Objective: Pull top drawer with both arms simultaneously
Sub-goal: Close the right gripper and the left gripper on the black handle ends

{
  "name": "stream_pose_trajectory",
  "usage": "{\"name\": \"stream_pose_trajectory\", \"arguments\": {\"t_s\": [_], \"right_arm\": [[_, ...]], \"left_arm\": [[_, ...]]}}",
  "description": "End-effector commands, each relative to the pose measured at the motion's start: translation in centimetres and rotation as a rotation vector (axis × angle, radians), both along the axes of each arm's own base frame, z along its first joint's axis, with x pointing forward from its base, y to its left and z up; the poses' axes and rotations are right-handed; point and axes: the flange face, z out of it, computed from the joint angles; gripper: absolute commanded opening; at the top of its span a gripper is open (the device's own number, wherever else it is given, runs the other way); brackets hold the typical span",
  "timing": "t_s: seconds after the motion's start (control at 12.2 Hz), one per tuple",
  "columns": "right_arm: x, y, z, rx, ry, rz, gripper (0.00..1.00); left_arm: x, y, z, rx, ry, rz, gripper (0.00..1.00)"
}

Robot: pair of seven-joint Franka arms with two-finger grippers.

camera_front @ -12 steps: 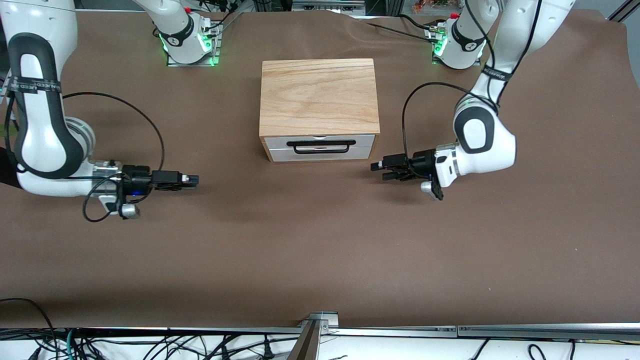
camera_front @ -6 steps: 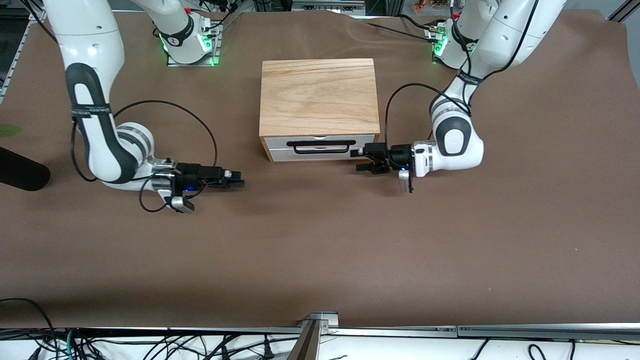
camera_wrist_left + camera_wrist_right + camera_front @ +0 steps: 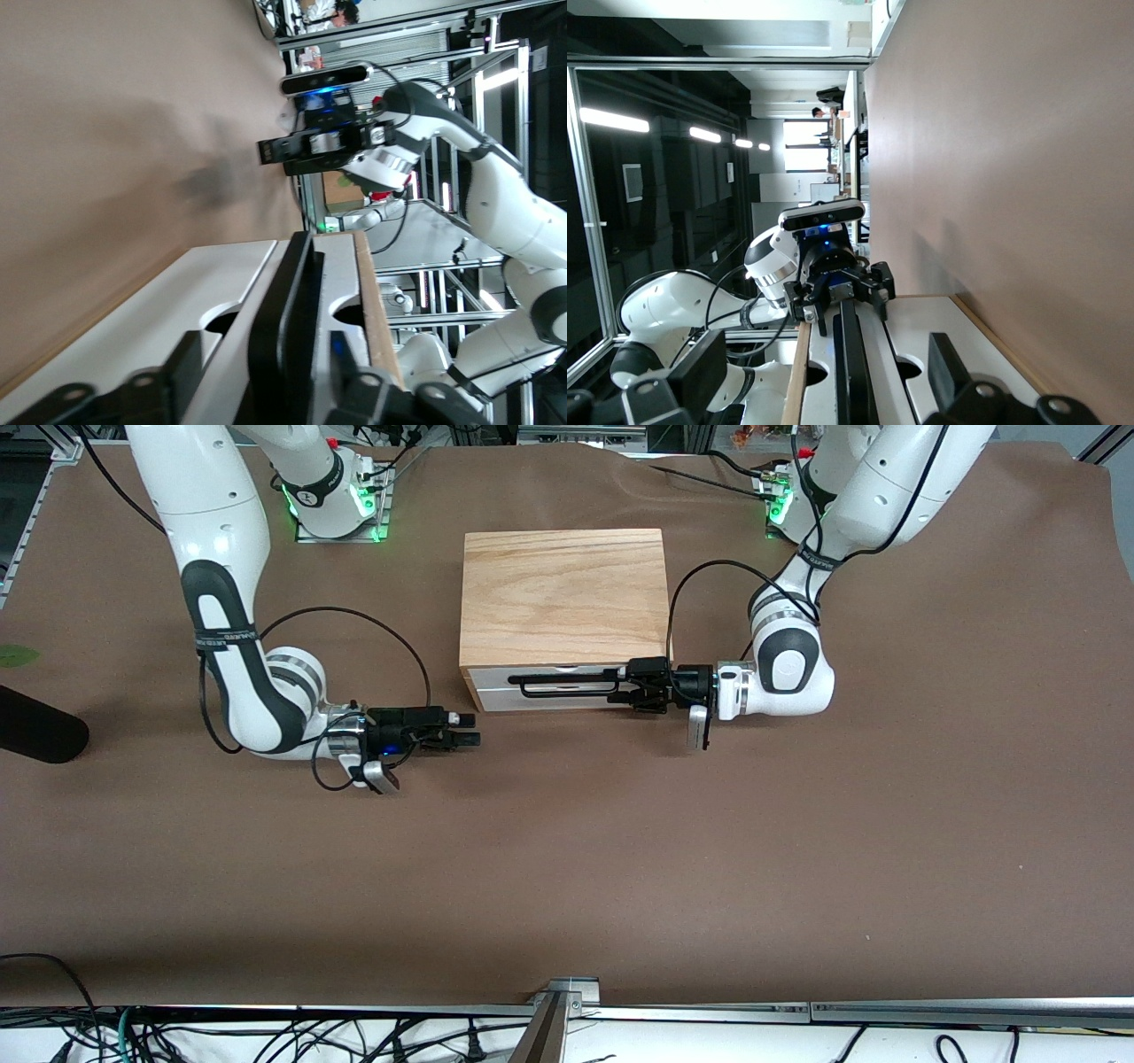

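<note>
The top drawer (image 3: pixel 492 677) sits shut in the oak cabinet (image 3: pixel 563 593), with its white front facing the front camera. Its black bar handle (image 3: pixel 567 680) runs along the front. My left gripper (image 3: pixel 623 688) is at the handle's end toward the left arm. In the left wrist view its fingers (image 3: pixel 188 354) stand either side of the handle (image 3: pixel 283 336), with a gap on each side. My right gripper (image 3: pixel 471 738) hovers open by the cabinet's corner toward the right arm's end, short of the handle. The right wrist view looks along the handle (image 3: pixel 852 354) to the left gripper (image 3: pixel 842 283).
A second white drawer front (image 3: pixel 567 700) lies under the top one. Brown cloth (image 3: pixel 567 868) covers the table. The arm bases (image 3: pixel 332 496) stand at the table's edge farthest from the front camera. A dark object (image 3: pixel 35 731) lies at the right arm's end.
Both arms swung in toward the cabinet. My left gripper reached the handle's end and its fingers narrowed around the bar. My right gripper came up close to the cabinet's corner, still wide.
</note>
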Motion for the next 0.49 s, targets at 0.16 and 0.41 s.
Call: {"name": "stream_pose_trajectory", "arguments": {"t_s": [0.16, 0.41], "right_arm": [[-1.5, 3.3, -1.1, 0.043, -0.02, 0.019, 1.0], [-2.3, 4.9, -1.3, 0.037, -0.017, 0.043, 1.0]], "left_arm": [[-1.8, -0.6, -0.8, -0.04, -0.004, -0.018, 0.34], [-2.8, -0.6, -2.0, -0.035, 0.024, -0.025, 0.16]]}}
